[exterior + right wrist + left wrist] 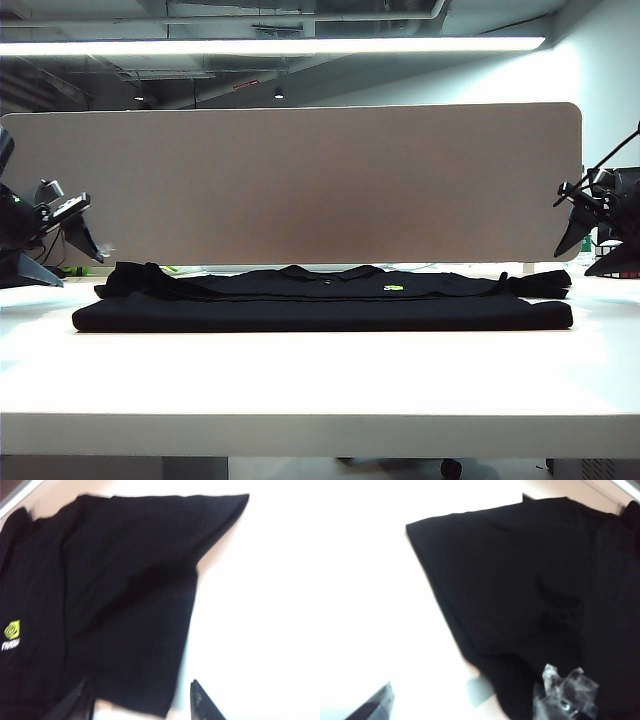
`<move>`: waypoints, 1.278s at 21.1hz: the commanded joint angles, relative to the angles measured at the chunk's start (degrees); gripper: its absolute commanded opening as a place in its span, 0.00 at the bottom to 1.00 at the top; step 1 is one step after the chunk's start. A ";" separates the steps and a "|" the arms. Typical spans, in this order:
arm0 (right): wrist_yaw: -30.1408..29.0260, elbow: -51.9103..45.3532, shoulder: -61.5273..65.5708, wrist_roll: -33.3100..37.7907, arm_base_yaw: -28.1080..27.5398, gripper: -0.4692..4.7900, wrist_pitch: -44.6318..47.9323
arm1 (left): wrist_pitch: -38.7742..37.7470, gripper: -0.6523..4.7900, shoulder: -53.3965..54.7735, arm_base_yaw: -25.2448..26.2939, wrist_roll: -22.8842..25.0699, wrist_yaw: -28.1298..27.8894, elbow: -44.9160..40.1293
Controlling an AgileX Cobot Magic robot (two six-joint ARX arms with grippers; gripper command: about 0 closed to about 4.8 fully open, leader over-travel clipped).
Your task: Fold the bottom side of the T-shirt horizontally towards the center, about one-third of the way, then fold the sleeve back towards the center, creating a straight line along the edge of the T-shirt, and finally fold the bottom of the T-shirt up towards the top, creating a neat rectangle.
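The shirt [320,300] lay on the desk [320,380]. Left hand [75,235] at nine o'clock and right hand [590,225] at three were held wide, empty; matching corners should be pinched evenly.

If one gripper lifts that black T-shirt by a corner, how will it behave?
The T-shirt will likely flop and drape, since it lies limp and creased in folded layers on the table. Those layers would probably slide apart and unfold. It looks light. The left gripper and right gripper are open, apart from it.
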 commanded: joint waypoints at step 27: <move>0.31 13.84 10.23 2.58 3.19 0.59 -11.54 | -4.46 0.75 8.46 -2.84 -1.55 4.83 11.08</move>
